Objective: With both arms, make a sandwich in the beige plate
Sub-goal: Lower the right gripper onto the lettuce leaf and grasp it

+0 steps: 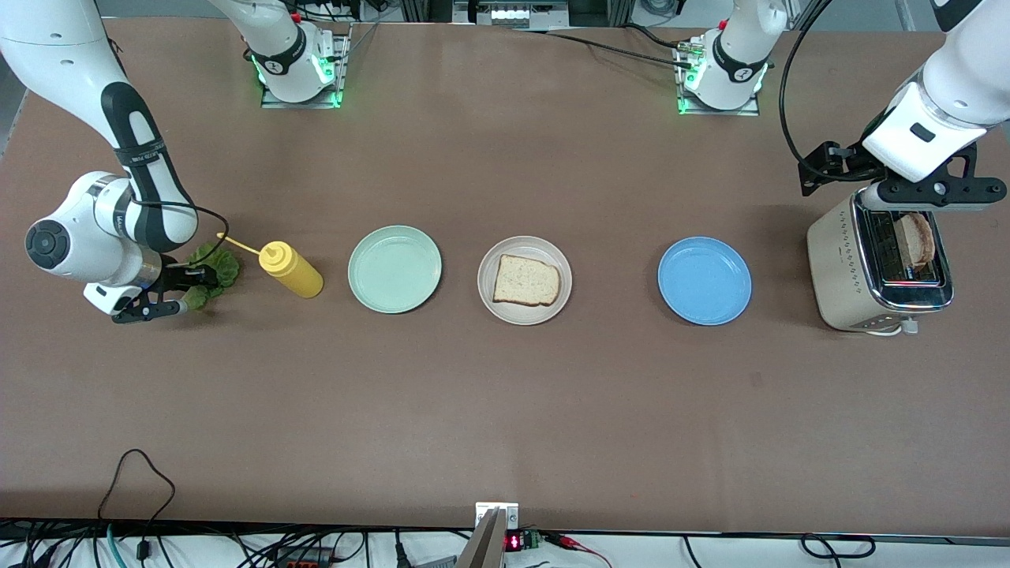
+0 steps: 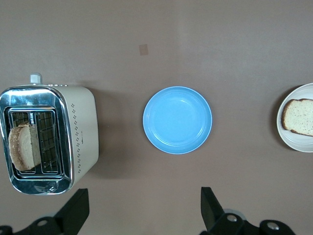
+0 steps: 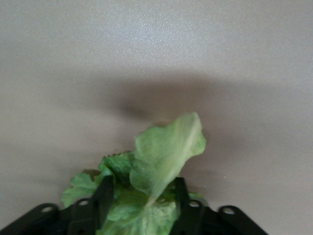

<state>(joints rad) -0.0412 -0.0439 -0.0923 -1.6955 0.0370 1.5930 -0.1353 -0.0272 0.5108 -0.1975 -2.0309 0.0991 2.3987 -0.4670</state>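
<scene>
I'm looking at a robot lab, arm bases (image 1: 298, 59) bolted to a brown table (image 1: 505, 410), cables (image 1: 237, 544) trailing along its edge

High front camera; two wrist cameras

toast slice (image 1: 526, 281) on beige plate (image 1: 493, 304), another slice (image 1: 918, 239) in toaster (image 1: 840, 272)

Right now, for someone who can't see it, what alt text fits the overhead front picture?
One toast slice lies on the beige plate mid-table, between a mint-green plate and a blue plate. The right gripper is closing on a lettuce leaf beside a mustard bottle; the left gripper, open, hangs over a toaster holding another slice.
</scene>
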